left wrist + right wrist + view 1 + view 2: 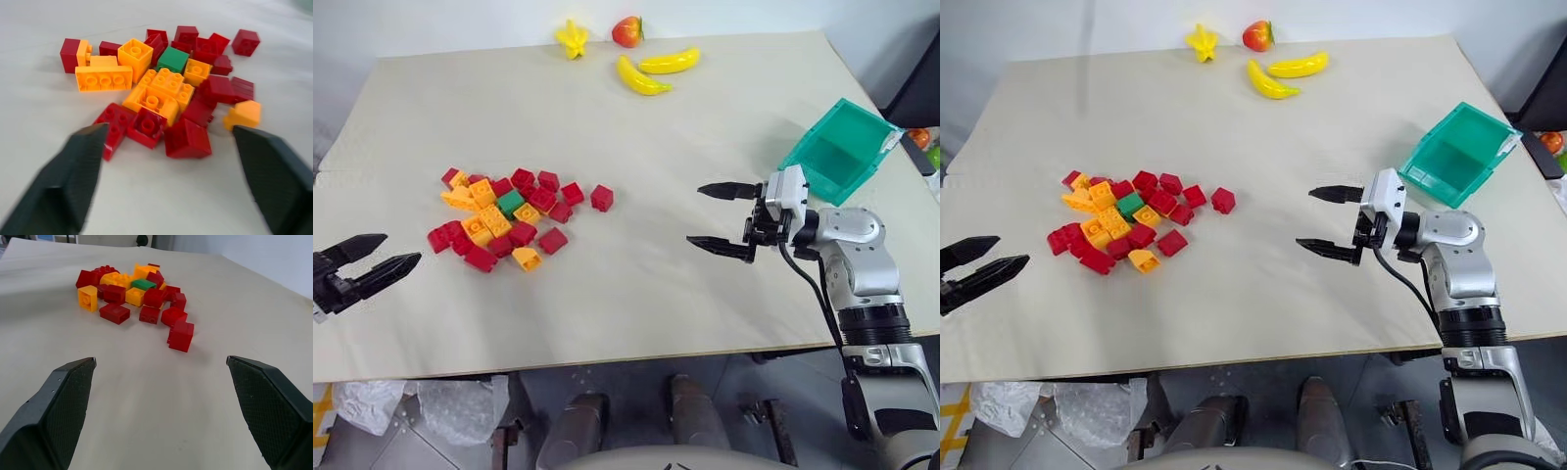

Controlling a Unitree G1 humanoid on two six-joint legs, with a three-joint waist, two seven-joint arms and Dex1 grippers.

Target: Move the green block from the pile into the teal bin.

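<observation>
The left gripper (386,257), released, hangs off the table's (636,313) left edge. The green block (510,203) sits in the pile (504,217). The right gripper (719,217) gapes, holding nothing. The teal bin (843,150) at the right edge looks empty.

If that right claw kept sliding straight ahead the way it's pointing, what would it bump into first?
Probably the lone red brick at the near edge of the pile. The right gripper, jaws open, points across bare table toward it; nothing lies between. Its height above the table is unclear, so it might pass over.
</observation>
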